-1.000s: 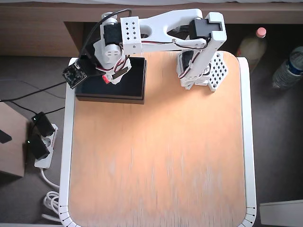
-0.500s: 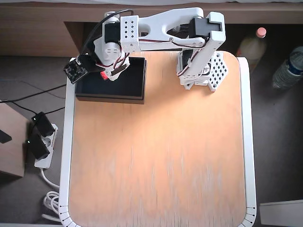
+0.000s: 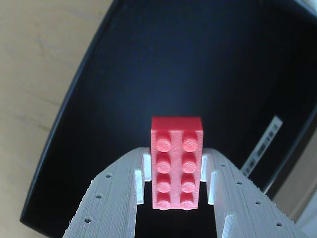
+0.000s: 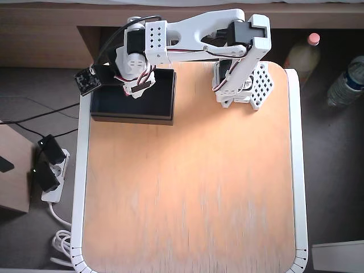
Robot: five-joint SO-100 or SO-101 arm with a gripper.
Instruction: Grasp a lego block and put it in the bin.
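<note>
In the wrist view the red lego block point(image 3: 176, 168) sits studs-up between my two white fingers point(image 3: 116, 198), whose pads press both of its long sides. My gripper point(image 3: 176, 159) is shut on it and hangs over the dark inside of the black bin point(image 3: 148, 59), whose white label strip point(image 3: 262, 146) shows on the right rim. The overhead view places my gripper point(image 4: 133, 88) above the bin's point(image 4: 153, 111) far left part at the table's back left corner. There the wrist hides the block.
The arm's base point(image 4: 244, 85) stands at the back right of the wooden, white-rimmed table point(image 4: 193, 187). Two bottles point(image 4: 310, 51) point(image 4: 347, 82) stand on the floor to the right. A power strip point(image 4: 48, 170) with cables lies on the floor to the left.
My gripper has shifted a little toward the bin's back left edge. The red block, seen below the wrist before, is now covered by it in the overhead view.
</note>
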